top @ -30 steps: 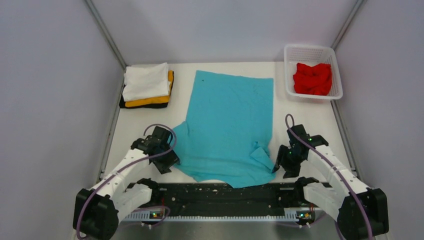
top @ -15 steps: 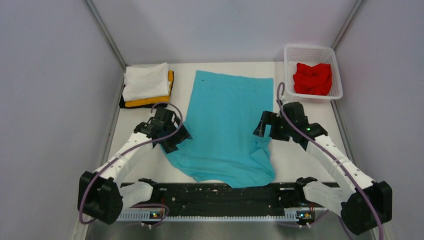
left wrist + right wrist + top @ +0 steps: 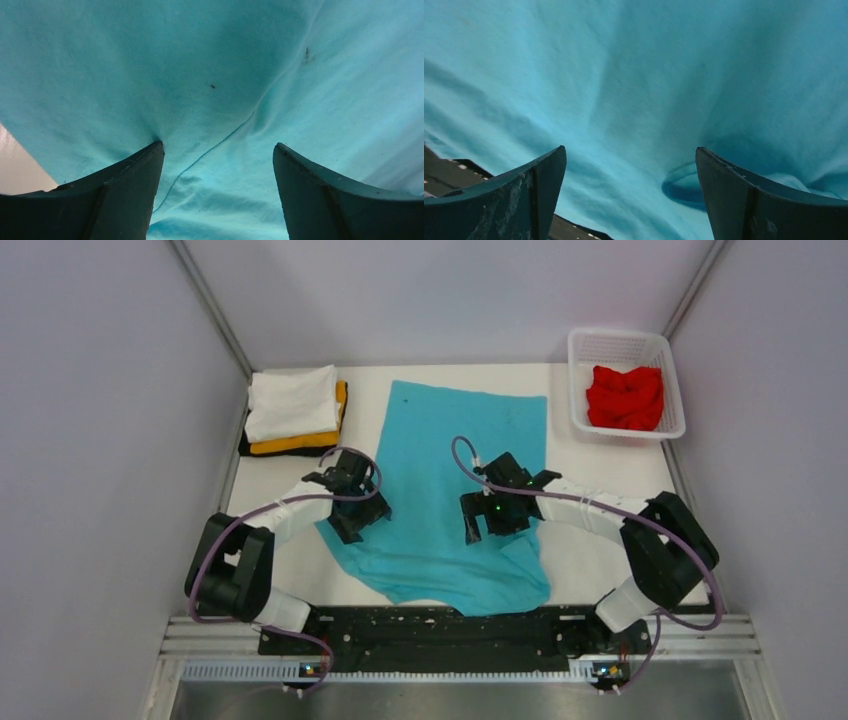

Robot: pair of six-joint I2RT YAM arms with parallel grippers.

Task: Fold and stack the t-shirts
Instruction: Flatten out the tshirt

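**A:** Tools first: how are they sitting?

**B:** The left tool (image 3: 218, 146) is gaping wide and gripping nothing. Its fingers (image 3: 125, 190) are pressing down on the turquoise t-shirt (image 3: 450, 435), and the cloth is puckering at one tip. The right tool (image 3: 630, 150) is spreading just as wide, likewise released. Its tips are either resting on the same cloth or hanging just over it; I cannot tell which.

**A:** And the arms?

**B:** The left arm (image 3: 285, 512) is reaching in from 8 o'clock, bending at the elbow, with its wrist tipping down over the shirt's 9 o'clock edge. The right arm (image 3: 590, 508) is doubling back at 4 o'clock and stretching across toward the shirt's middle.

**A:** Where is the shirt lying?

**B:** It is lying spread at the centre of the table (image 3: 600, 475), running from 12 towards 6, with its near end bunching. At 10 o'clock the white t-shirt (image 3: 292, 403) is sitting on the yellow-orange one (image 3: 290, 445) and the black one (image 3: 246, 448). The red t-shirt (image 3: 625, 397) is lying crumpled in the basket (image 3: 590, 350) at 2 o'clock.
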